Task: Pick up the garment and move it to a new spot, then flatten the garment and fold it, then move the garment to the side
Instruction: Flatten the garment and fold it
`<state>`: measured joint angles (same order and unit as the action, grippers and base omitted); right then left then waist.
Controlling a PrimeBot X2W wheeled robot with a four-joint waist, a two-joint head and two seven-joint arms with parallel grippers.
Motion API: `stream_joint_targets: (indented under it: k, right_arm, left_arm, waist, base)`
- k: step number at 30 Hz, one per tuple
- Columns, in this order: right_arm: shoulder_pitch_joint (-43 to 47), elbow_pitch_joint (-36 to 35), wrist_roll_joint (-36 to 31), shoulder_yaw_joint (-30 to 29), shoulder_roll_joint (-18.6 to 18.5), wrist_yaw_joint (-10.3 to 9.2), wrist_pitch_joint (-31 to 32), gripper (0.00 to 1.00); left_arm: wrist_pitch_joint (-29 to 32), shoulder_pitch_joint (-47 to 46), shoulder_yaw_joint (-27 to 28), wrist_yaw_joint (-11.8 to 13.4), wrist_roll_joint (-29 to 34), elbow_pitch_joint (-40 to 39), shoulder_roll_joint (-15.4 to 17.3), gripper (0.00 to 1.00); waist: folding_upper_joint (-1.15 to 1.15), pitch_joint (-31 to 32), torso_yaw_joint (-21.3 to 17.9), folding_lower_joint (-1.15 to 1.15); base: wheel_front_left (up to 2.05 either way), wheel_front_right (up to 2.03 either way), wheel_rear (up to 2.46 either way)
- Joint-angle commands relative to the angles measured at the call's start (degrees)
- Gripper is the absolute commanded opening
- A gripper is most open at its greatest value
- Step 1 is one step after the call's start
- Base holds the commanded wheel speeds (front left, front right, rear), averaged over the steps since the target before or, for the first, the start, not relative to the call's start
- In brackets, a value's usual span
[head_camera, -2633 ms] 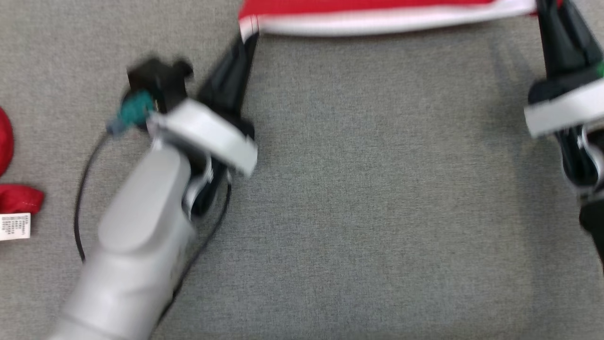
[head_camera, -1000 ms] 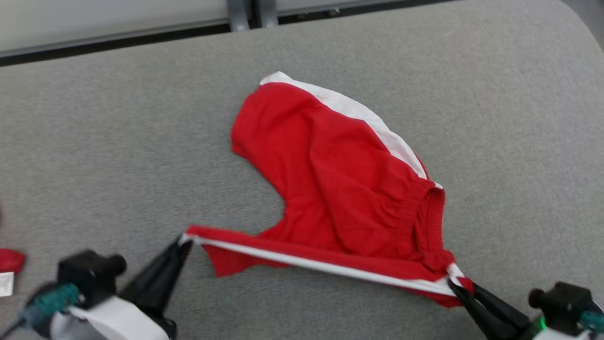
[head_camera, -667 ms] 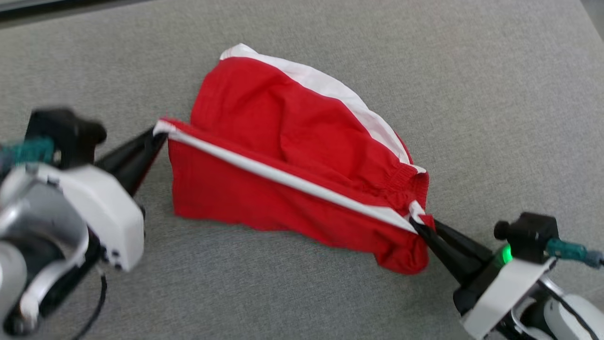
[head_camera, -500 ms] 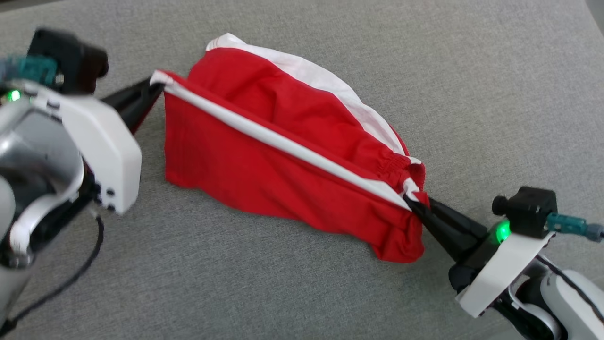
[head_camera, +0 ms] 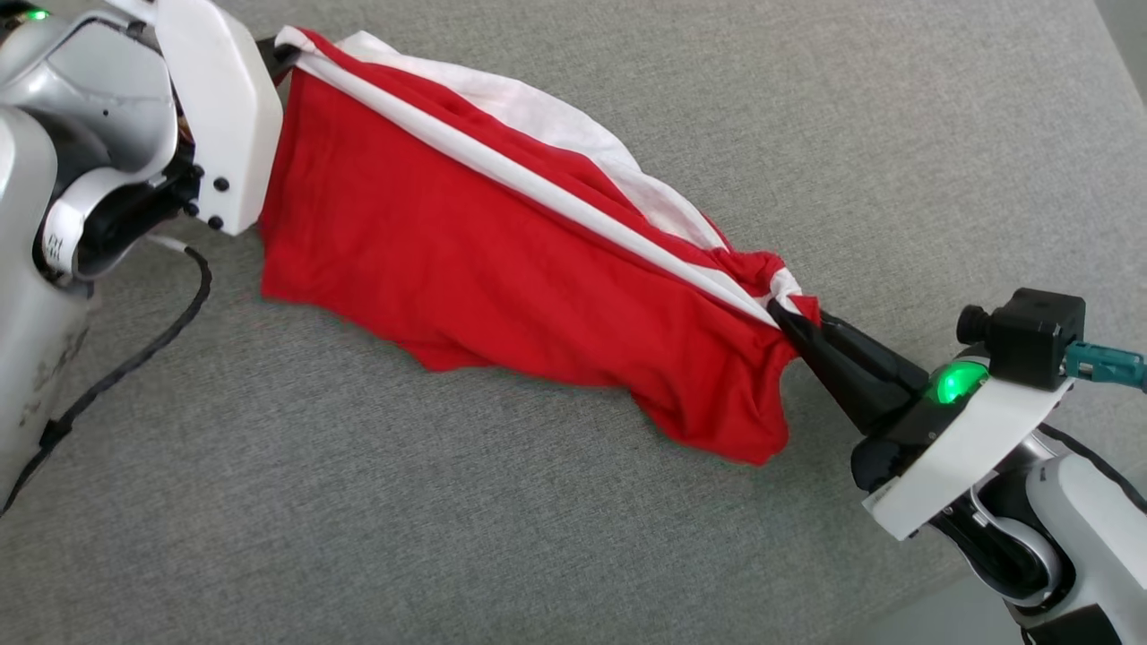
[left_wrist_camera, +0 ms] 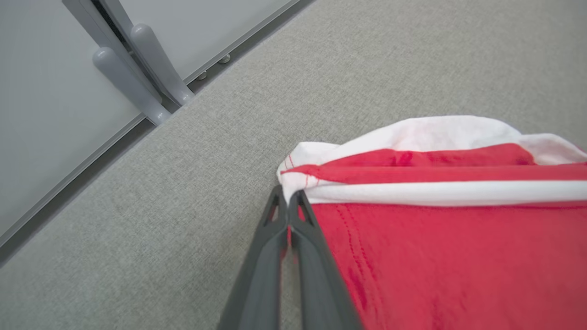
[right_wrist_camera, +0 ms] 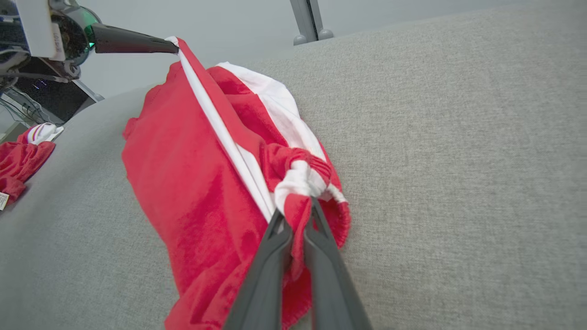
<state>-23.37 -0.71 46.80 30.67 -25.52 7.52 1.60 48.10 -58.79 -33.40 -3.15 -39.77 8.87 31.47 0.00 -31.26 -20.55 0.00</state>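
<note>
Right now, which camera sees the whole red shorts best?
The head view: the red shorts are stretched from the left gripper to the right gripper, all in frame. The left wrist view gives one pinched corner; the right wrist view gives the bunched end close up, with the bottom cut off.

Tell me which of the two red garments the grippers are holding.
The white-striped red garment, stretched between the left gripper and the right gripper, both shut on it. The other red garment lies apart on the grey surface, untouched.
</note>
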Motion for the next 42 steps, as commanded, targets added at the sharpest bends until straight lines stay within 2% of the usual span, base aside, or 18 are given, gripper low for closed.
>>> stream_joint_targets:
  k: [1,5,8,10,11,12,13,14,15,16,21,24,27,29,34,36,42]
  right_arm:
    - [-0.98,1.37,0.27,0.09,-0.04,-0.06,-0.83,0.04]
    - [-1.94,2.61,0.32,0.16,0.3,-0.06,-1.54,0.03]
    - [-2.58,3.41,0.22,0.56,0.31,-0.06,-1.72,0.09]
    - [-2.86,3.89,0.0,0.98,0.35,-0.06,-1.79,0.31]
    - [-3.04,4.09,-0.55,1.09,0.37,-0.06,-2.22,0.51]
    - [-3.16,4.34,-0.81,1.22,0.57,-0.06,-2.42,0.95]
    - [-3.17,4.6,-1.24,1.39,0.66,-0.06,-2.69,1.0]
    - [-3.34,4.86,-2.08,1.5,0.53,-0.06,-2.71,1.0]
    - [-3.56,4.75,-2.97,1.67,0.57,-0.05,-3.09,1.0]
    - [-3.49,4.78,-3.58,1.7,0.68,-0.05,-3.39,1.0]
    - [-0.98,4.03,-8.61,-1.59,-0.2,-0.04,-6.55,1.0]
    - [2.35,2.07,-12.35,-6.13,-0.4,-0.04,-8.96,1.0]
    - [6.66,-0.57,-18.41,-12.18,0.37,-0.04,-11.5,1.0]
    - [9.84,-2.89,-22.25,-15.99,1.88,-0.04,-12.83,1.0]
    - [16.31,-7.31,-30.94,-23.97,6.7,-0.05,-15.6,1.0]
    - [18.32,-8.39,-34.58,-25.95,9.13,-0.04,-16.4,1.0]
    - [21.34,-12.4,-41.41,-30.21,17.44,-0.04,-16.87,1.0]
  left_arm:
    - [-0.99,-2.59,0.3,-0.31,0.88,2.79,-0.03,0.0]
    - [-1.74,-4.58,-0.34,-0.9,1.47,5.97,-1.22,0.0]
    - [-2.34,-6.07,-1.03,-1.38,2.02,8.72,-1.91,0.0]
    - [-2.98,-6.6,-1.36,-1.54,2.5,10.38,-2.24,0.0]
    - [-3.55,-6.83,-1.52,-1.57,2.77,11.09,-2.32,0.0]
    - [-3.96,-6.95,-1.8,-1.7,3.22,11.91,-2.28,0.0]
    - [-4.41,-6.84,-2.15,-1.89,3.46,12.53,-2.26,0.11]
    - [-5.14,-6.63,-2.16,-1.91,3.39,13.09,-2.47,0.38]
    - [-5.89,-6.24,-2.13,-1.82,3.28,13.53,-2.95,0.92]
    - [-6.62,-5.7,-2.16,-1.78,3.27,14.09,-3.29,1.0]
    - [-12.15,-2.29,-1.51,-1.45,2.76,15.49,-3.66,1.0]
    - [-18.71,1.11,-0.49,-0.26,3.42,13.67,-4.06,1.0]
    - [-27.0,5.89,0.51,1.96,4.74,11.35,-4.12,1.0]
    - [-32.34,9.22,0.93,3.24,5.46,9.72,-4.75,1.0]
    - [-43.4,16.67,1.48,4.49,5.57,9.24,-6.92,1.0]
    - [-47.32,19.13,1.63,5.06,5.3,10.55,-8.52,1.0]
    - [-55.24,22.14,0.45,5.85,7.37,15.99,-10.55,1.0]
  waist:
    - [0.0,-0.93,-0.87,0.0]
    - [0.0,-1.46,-1.2,0.0]
    - [0.0,-1.76,-1.42,0.0]
    - [0.0,-1.87,-1.51,0.0]
    - [0.0,-1.9,-1.58,0.0]
    - [0.0,-1.92,-1.64,0.0]
    - [0.0,-1.87,-1.68,0.0]
    - [0.0,-1.78,-1.71,0.0]
    - [0.0,-1.66,-1.72,0.0]
    - [0.0,-1.48,-1.7,0.0]
    - [0.0,0.5,-1.06,0.0]
    - [0.0,2.58,-0.42,0.0]
    - [0.0,4.88,0.39,0.0]
    - [0.0,6.41,1.06,0.0]
    - [0.0,9.82,2.69,0.0]
    - [0.0,11.07,3.21,0.0]
    - [0.0,12.78,3.59,0.0]
  base:
    - [0.0,0.0,0.0]
    - [0.0,0.0,0.0]
    - [0.0,0.0,0.0]
    - [0.0,0.0,0.0]
    - [0.0,0.0,0.0]
    - [0.0,0.0,0.0]
    - [0.0,0.0,0.0]
    - [0.0,0.0,0.0]
    - [0.0,0.0,0.0]
    - [0.0,0.0,0.0]
    - [0.0,0.0,0.0]
    - [0.0,0.0,0.0]
    - [0.0,0.0,0.0]
    - [0.0,0.0,0.0]
    - [0.0,0.0,0.0]
    - [0.0,0.0,0.0]
    - [0.0,0.0,0.0]
